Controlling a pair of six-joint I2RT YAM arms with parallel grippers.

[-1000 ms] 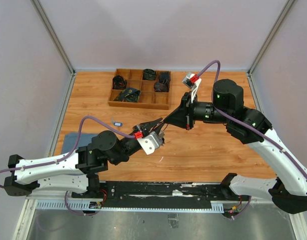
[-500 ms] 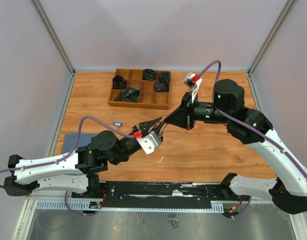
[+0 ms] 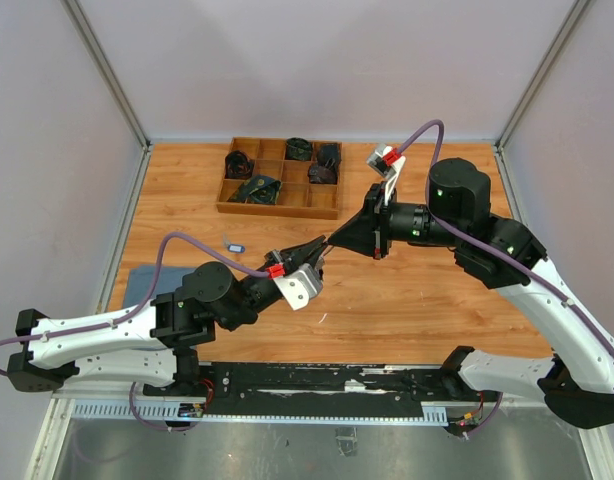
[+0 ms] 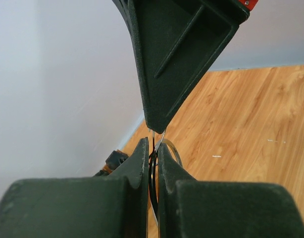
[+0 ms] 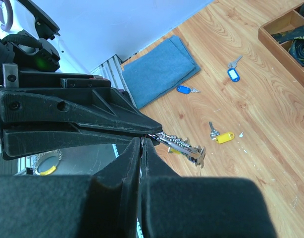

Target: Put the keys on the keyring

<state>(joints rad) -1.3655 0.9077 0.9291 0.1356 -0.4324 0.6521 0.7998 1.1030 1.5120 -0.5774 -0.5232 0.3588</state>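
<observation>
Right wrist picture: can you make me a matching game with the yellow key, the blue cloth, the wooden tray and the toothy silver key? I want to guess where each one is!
Things:
1. yellow key
2. blue cloth
3. wooden tray
4. silver key

Places:
A. up in the air, at the tips of the fingers
B. top right corner, dark things inside
C. lying on the table just past the tips
D. folded beside the metal rail

Pairs: 1-C, 2-D, 3-B, 4-A

Both arms are reaching in over the middle of the table [image 3: 417,300], the left gripper [image 3: 316,249] and right gripper [image 3: 333,240] meeting tip to tip above it, both pinching closed.
</observation>
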